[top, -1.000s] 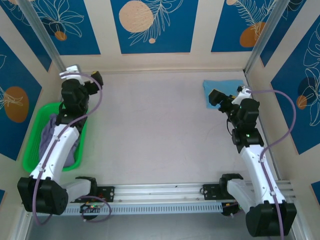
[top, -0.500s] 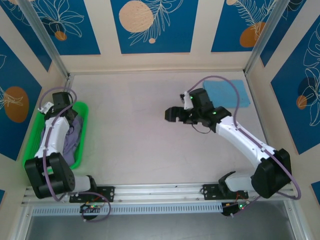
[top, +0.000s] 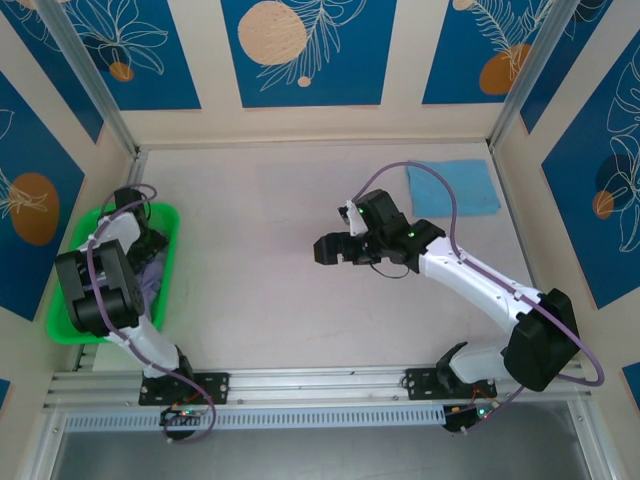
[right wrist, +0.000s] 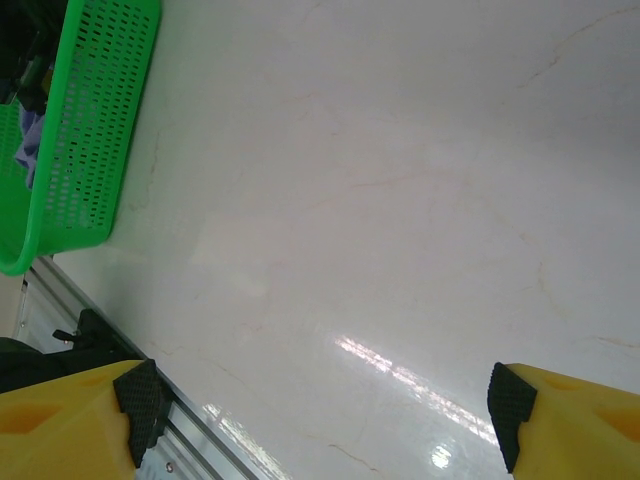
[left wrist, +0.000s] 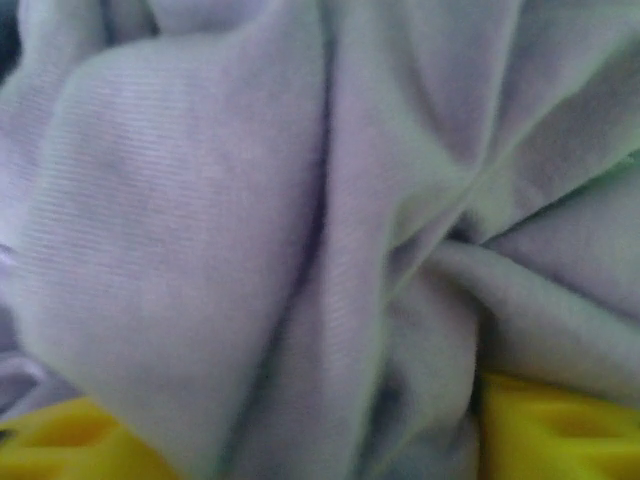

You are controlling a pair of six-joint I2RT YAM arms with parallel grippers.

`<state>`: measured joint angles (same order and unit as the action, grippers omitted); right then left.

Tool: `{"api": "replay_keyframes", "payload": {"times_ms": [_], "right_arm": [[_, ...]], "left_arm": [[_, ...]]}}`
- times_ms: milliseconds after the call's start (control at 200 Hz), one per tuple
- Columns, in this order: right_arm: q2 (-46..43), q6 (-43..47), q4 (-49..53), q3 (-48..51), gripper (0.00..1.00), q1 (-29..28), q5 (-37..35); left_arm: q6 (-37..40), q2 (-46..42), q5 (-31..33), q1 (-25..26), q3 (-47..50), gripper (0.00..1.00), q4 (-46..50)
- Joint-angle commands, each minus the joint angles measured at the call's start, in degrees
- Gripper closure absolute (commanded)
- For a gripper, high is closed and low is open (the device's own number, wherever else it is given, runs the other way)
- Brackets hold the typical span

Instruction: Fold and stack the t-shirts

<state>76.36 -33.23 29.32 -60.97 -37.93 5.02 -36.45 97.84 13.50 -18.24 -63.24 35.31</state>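
The lavender t-shirt (top: 152, 278) lies crumpled in the green tray (top: 62, 330) at the left. My left gripper (top: 143, 248) reaches down into that tray. In the left wrist view its yellow fingers (left wrist: 545, 425) stand apart, pressed into lavender cloth (left wrist: 200, 220) that bulges between them and hides the tips. The light blue t-shirt (top: 452, 187) rests as a folded rectangle at the back right of the table. My right gripper (top: 328, 250) hovers over the table's middle, open and empty, with bare tabletop between its fingers (right wrist: 320, 410).
The right wrist view shows the green tray (right wrist: 90, 130) with a bit of lavender cloth (right wrist: 30, 140) inside, and the metal rail (right wrist: 190, 420) at the table's near edge. Patterned walls close in the back and sides. The pale tabletop (top: 260, 200) lies between tray and blue t-shirt.
My left arm has folded down into the tray, its gripper sinking into the lavender cloth. My right gripper left the blue t-shirt and swung left to the table's middle.
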Motion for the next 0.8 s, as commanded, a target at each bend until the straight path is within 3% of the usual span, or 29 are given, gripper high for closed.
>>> {"api": "replay_keyframes", "payload": {"times_ms": [0, 35, 90, 275, 415, 710, 795], "right_arm": [[-1.41, -1.81, 1.29, 0.66, 0.12, -0.52, -1.47], [-1.76, -2.13, 1.31, 0.89, 0.12, -0.56, -1.74], [-2.15, -2.4, 1.35, 0.96, 0.12, -0.56, -2.14], [-2.49, -2.73, 4.75, -2.31, 0.12, -0.4, -4.59], [-2.28, -2.2, 7.16, -6.8, 0.12, -0.29, -7.08], [-2.81, -3.09, 8.23, -13.82, 0.12, 0.37, -17.32], [-3.22, -4.62, 9.61, -15.38, 0.12, 1.0, -20.97]], "left_arm": [[2.65, -2.1, 2.86, -0.51, -2.73, 0.84, 0.89], [2.56, -3.89, 5.05, -0.54, -3.2, 0.94, 0.86], [2.07, -7.12, 7.77, -0.49, -4.42, 1.0, 0.51], [-1.41, -17.86, 11.69, 3.25, -13.31, 1.0, -2.99], [3.22, -21.39, 13.74, 12.58, -25.31, 1.0, -5.6], [9.91, -17.6, 2.48, 35.36, -49.54, 1.0, -3.26], [10.67, -14.42, 2.99, 44.13, -52.92, 0.97, 0.19]]}}
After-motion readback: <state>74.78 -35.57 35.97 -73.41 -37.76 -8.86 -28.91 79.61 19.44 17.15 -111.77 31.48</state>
